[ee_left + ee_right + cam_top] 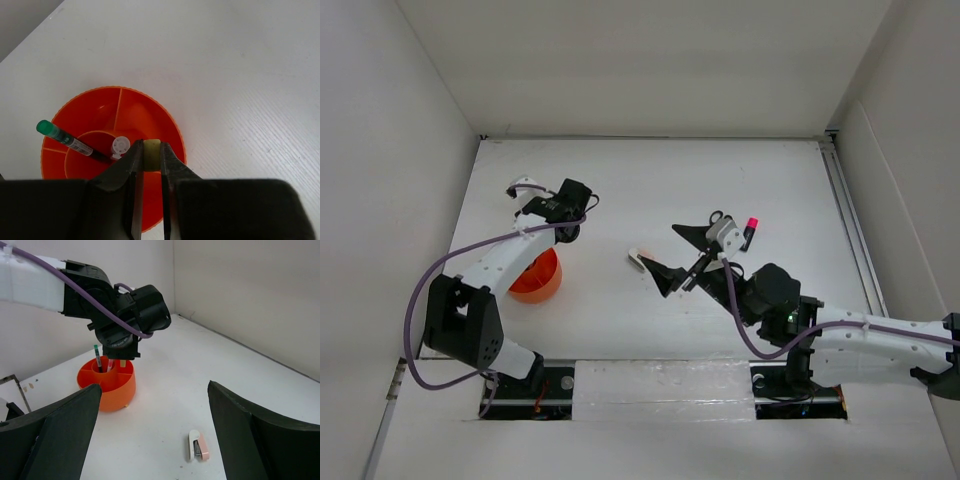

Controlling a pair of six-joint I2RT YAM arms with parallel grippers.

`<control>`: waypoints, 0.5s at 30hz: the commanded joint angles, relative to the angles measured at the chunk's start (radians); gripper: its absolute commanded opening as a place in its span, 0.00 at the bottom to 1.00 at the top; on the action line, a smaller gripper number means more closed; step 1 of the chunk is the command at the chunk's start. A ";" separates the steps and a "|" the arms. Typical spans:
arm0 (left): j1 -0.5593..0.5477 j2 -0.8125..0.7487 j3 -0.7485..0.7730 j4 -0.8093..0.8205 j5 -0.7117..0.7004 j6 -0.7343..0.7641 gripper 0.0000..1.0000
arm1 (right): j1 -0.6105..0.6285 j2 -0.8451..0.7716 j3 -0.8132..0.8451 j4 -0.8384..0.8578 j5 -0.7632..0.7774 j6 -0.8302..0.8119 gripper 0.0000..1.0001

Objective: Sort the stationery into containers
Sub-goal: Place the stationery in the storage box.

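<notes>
The orange cup (145,107) has dividers and a round middle well. A green-capped pen (62,136) and a white-capped pen (120,146) stand in that well. My left gripper (151,147) hangs just above the cup's rim, shut on a small pale yellow eraser (152,153). From the right wrist view the same gripper (121,360) sits over the cup (112,387). My right gripper (154,386) is open and empty, above a small white-and-pink stapler (198,446). A pink-capped highlighter (751,228) lies behind the right wrist.
In the top view the cup (538,278) stands at the left near the left arm's base, and the stapler (638,259) lies mid-table. A dark looped item (717,216) shows beside the right wrist. White walls enclose the table on three sides.
</notes>
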 commanded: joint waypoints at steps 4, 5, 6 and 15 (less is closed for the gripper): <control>0.005 0.006 -0.010 -0.073 -0.070 -0.123 0.00 | 0.008 -0.032 -0.009 0.023 -0.021 0.010 0.93; 0.005 0.006 -0.019 -0.073 -0.070 -0.123 0.00 | 0.008 -0.032 -0.009 0.023 -0.021 0.010 0.93; 0.005 0.006 -0.019 -0.082 -0.070 -0.123 0.00 | 0.008 -0.032 -0.009 0.023 -0.021 0.010 0.93; 0.005 0.006 -0.019 -0.082 -0.070 -0.132 0.15 | 0.008 -0.041 -0.009 0.023 -0.021 0.010 0.93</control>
